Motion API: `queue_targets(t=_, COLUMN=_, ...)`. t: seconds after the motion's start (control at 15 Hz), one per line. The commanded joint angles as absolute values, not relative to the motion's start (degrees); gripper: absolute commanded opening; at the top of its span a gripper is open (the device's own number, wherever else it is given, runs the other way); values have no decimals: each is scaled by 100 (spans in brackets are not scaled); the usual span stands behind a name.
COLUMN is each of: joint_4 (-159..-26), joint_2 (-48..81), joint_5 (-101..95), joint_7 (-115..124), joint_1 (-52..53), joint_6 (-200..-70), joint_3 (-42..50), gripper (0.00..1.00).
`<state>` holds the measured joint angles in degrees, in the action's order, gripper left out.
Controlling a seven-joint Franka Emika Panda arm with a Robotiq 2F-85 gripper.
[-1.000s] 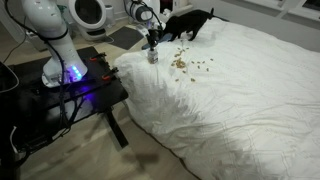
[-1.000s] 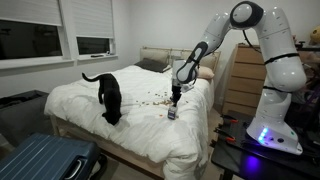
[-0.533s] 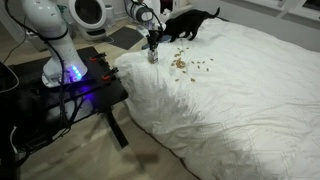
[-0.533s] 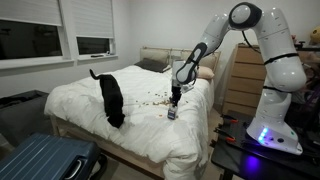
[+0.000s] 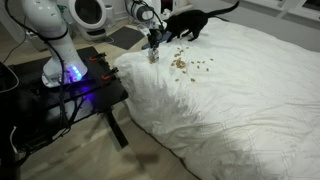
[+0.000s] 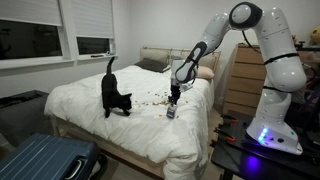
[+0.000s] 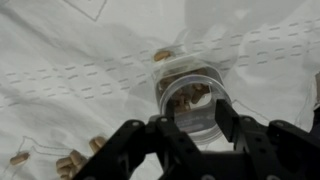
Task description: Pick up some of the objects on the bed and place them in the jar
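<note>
Poised directly above a small squat whitish-grey jar point(image 7: 200, 116), upright near the edge of the large bed point(image 5: 235, 95) with rumpled white duvet: a black two-finger gripper point(image 7: 192, 126), jaws partway apart on either side of the jar. Inside the jar, several tiny tan-brown bits point(image 7: 183, 98). More scattered loose on the duvet just beside it, toward the bed's middle.

Soft, even room light is falling over everything, while the windows point(image 6: 35, 40) are showing dark. The white bed point(image 5: 240, 100) is glaring bright, its folds casting only faint shadows. A blue-violet glow is shining at the robot base point(image 5: 72, 73). The wrist view is looking grainy, with the gripper point(image 7: 196, 115) blurring dark up close.
</note>
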<state>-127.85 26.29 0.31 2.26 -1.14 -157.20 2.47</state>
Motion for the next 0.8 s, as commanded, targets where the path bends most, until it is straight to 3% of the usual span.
queue_targets(t=0.0, joint_4=-12789, joint_2=2441, joint_5=186, joint_7=42, joint_1=-265, joint_6=-15687, joint_3=85, gripper=23)
queue_targets(t=0.2, joint_4=-12717, joint_2=2453, joint_5=229, joint_7=36, joint_1=-298, joint_6=-15665, joint_3=40, gripper=1)
queue_targets(t=0.73, joint_4=-12758, joint_2=2196, joint_5=211, joint_7=155, joint_1=-350, joint_6=-15515, joint_3=146, gripper=1)
